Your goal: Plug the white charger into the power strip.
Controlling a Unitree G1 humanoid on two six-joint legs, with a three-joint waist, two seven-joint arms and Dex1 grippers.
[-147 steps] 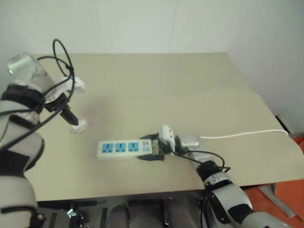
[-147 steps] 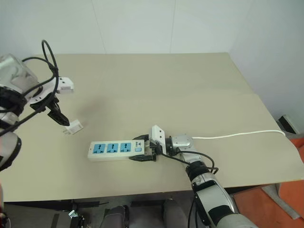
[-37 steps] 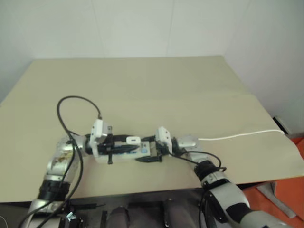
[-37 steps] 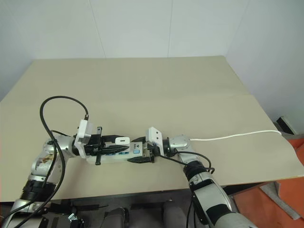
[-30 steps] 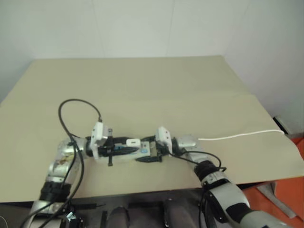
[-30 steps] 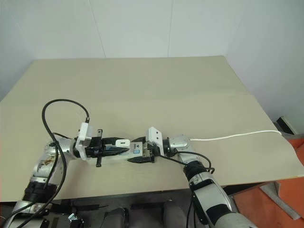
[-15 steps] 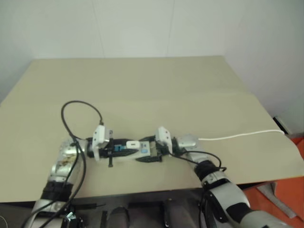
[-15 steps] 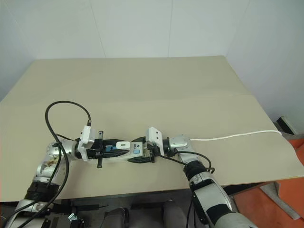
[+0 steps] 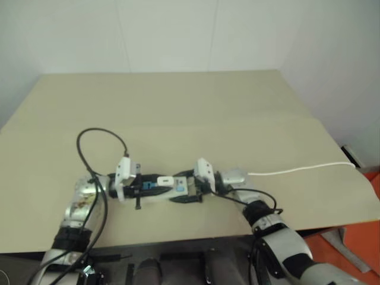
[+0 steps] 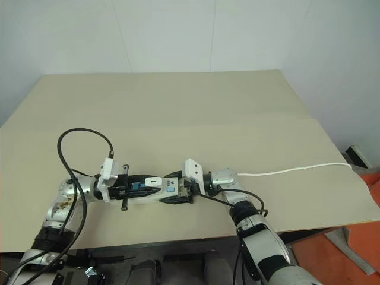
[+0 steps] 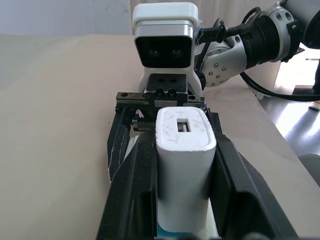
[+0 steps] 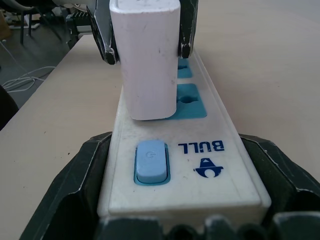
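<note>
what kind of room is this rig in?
Probably a lab or test room, not a home: a bare beige table against plain white walls, with just the power strip and white charger on it. The right wrist view shows chair legs and loose cables on the floor.

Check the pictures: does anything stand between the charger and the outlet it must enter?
Nothing visible does. The left end effector holds the charger upright, its base just above the blue outlet next to the switch on the strip. The right end effector clamps that strip's switch end, clear of the outlet.
</note>
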